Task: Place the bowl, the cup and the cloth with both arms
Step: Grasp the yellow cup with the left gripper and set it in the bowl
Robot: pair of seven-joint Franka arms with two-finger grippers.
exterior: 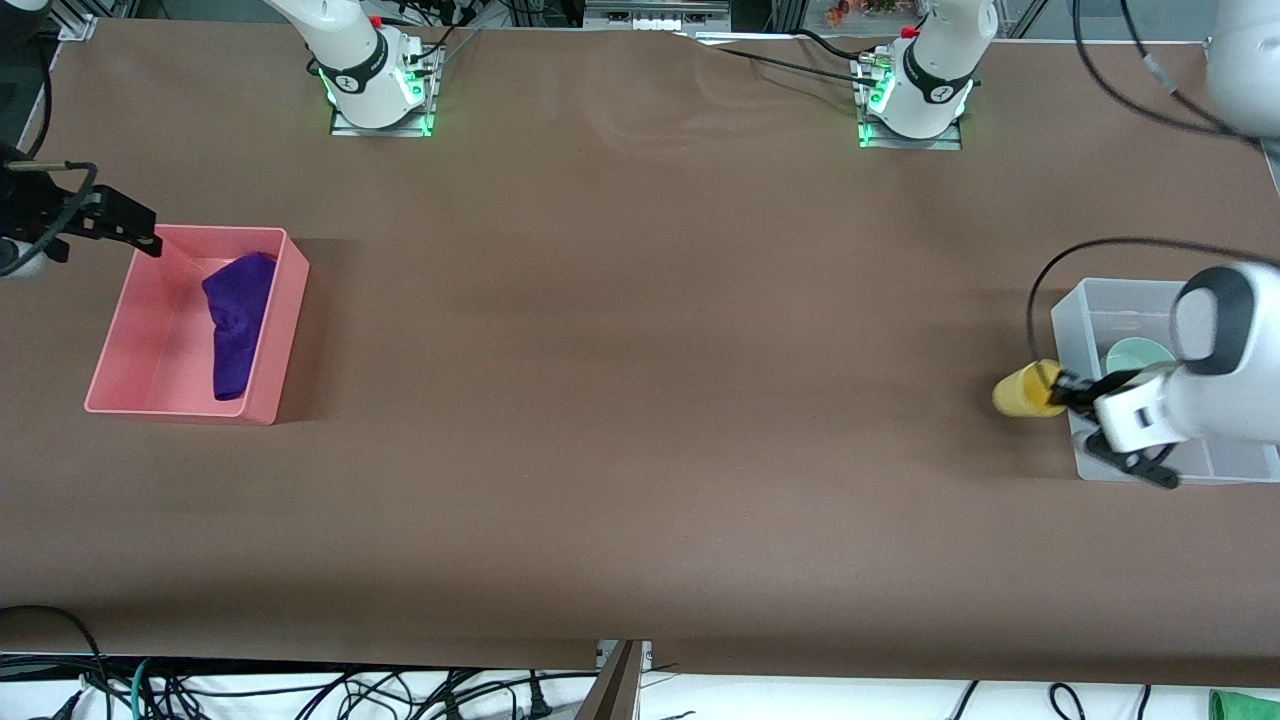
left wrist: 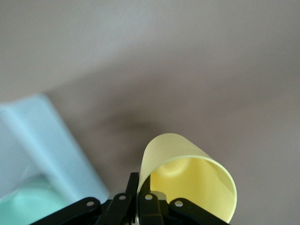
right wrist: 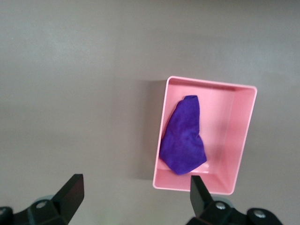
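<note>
Left gripper point(exterior: 1062, 392) clamps yellow cup point(exterior: 1022, 392) by its rim, tilted sideways beside the clear bin point(exterior: 1085, 310).
Mint bowl point(exterior: 1135, 356) sits in that bin; right gripper point(right wrist: 136, 191), fingers spread, hangs above pink bin point(right wrist: 241, 136) holding purple cloth point(right wrist: 183, 136).

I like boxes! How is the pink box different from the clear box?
The pink box holds the purple cloth; the clear box holds the green bowl. The pink box sits at the right arm's end of the table, the clear box at the left arm's end. Both are open rectangular bins.
</note>
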